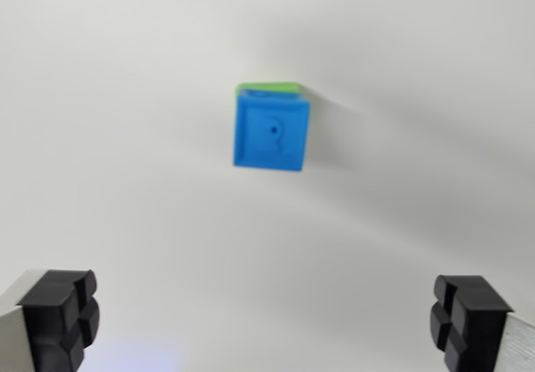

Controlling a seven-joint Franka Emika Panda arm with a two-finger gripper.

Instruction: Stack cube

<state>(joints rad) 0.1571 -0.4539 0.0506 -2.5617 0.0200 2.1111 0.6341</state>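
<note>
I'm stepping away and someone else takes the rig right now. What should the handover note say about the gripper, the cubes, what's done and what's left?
Gripper: open, jaws wide apart, nothing between them, apart from the cubes.
Blue cube: sits on top of the green cube, of which only a thin edge shows at the far side; both on the white table.
Done: the stack looks made and released.
Left: probably only to check from another angle that the blue cube sits squarely, then retract.
</note>
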